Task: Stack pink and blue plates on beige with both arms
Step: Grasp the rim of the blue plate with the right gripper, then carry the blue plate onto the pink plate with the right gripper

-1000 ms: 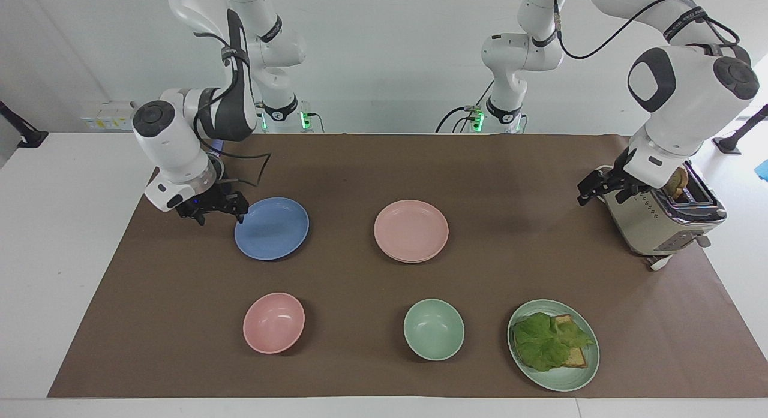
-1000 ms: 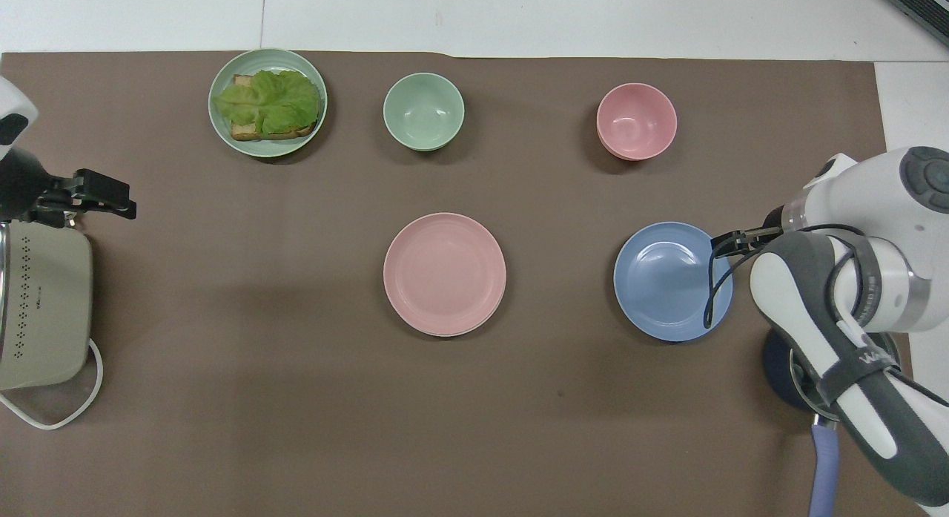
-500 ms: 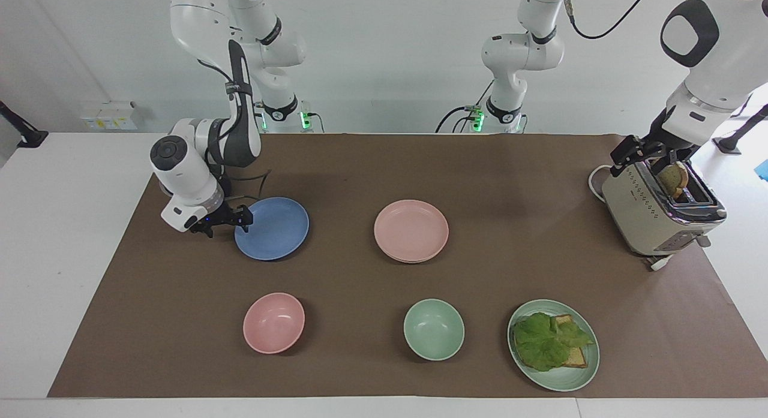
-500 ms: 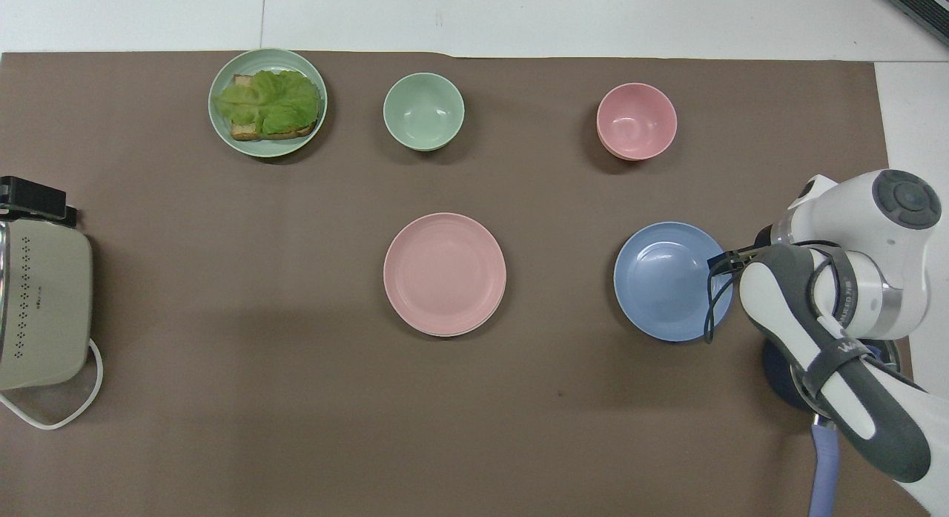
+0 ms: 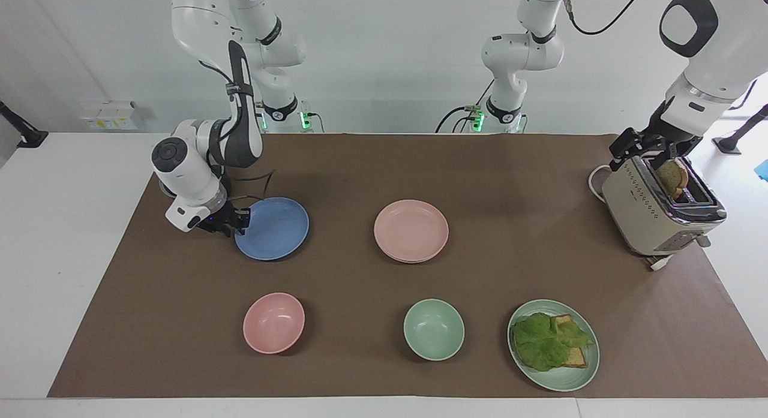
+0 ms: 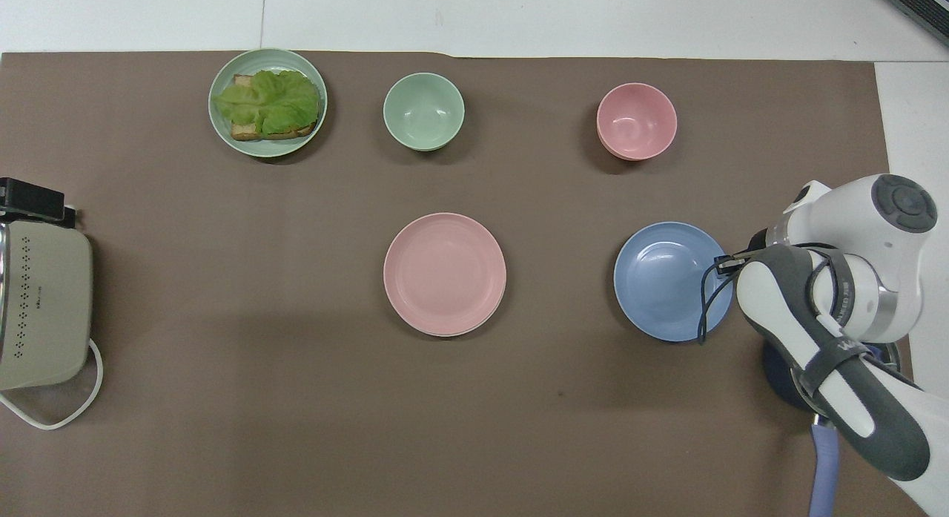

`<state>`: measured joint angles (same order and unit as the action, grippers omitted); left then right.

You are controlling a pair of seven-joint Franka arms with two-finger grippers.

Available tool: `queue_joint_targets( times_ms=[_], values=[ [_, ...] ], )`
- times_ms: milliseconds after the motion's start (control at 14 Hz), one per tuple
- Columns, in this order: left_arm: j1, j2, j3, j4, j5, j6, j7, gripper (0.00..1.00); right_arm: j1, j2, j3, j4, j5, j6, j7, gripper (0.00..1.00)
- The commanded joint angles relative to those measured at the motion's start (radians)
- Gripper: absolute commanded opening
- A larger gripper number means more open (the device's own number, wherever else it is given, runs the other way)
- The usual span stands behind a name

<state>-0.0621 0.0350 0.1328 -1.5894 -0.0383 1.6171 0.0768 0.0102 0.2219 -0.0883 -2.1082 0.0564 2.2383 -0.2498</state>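
Right gripper [image 5: 231, 221] low at blue plate [image 5: 273, 228] rim on right arm's end, fingers at rim, grip unconfirmed; pink plate [image 5: 411, 229] mid-table; left gripper [image 5: 647, 143] open over toaster [image 5: 657, 217].

the beige plate [image 5: 414, 257] shows only as a thin rim under the pink plate [image 5: 411, 229]. the right gripper [image 5: 231, 221] fingertips are too small to read at the blue plate [image 5: 273, 229] edge. the toaster [image 6: 41, 305] is cut off by the overhead view's edge.
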Motion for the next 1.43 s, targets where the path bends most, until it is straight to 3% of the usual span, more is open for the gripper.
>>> queue_joint_targets(
  times_ms=[0, 286, 571, 857, 1143, 1357],
  values=[
    [-0.002, -0.006, 0.001, 0.005, 0.021, -0.011, 0.005, 1.0, -0.003, -0.009, 0.001, -0.006, 0.023, 0.001, -0.031, 0.0],
    [-0.002, -0.006, 0.001, 0.005, 0.021, -0.011, 0.005, 1.0, -0.003, -0.027, 0.002, 0.089, 0.054, -0.15, -0.043, 0.0],
    [-0.002, -0.006, 0.001, 0.005, 0.021, -0.011, 0.006, 1.0, 0.001, -0.127, 0.008, 0.128, 0.078, -0.201, -0.055, 0.0],
    [-0.004, -0.006, 0.001, 0.005, 0.021, -0.011, 0.006, 1.0, 0.004, -0.164, 0.041, 0.258, 0.129, -0.328, -0.03, 0.0],
    [-0.002, -0.006, 0.001, 0.005, 0.021, -0.011, 0.006, 1.0, 0.019, -0.159, 0.143, 0.346, 0.117, -0.372, 0.182, 0.0],
    [-0.004, -0.006, 0.001, 0.005, 0.021, -0.011, 0.005, 1.0, 0.112, -0.148, 0.151, 0.362, 0.109, -0.367, 0.326, 0.0]
  ],
)
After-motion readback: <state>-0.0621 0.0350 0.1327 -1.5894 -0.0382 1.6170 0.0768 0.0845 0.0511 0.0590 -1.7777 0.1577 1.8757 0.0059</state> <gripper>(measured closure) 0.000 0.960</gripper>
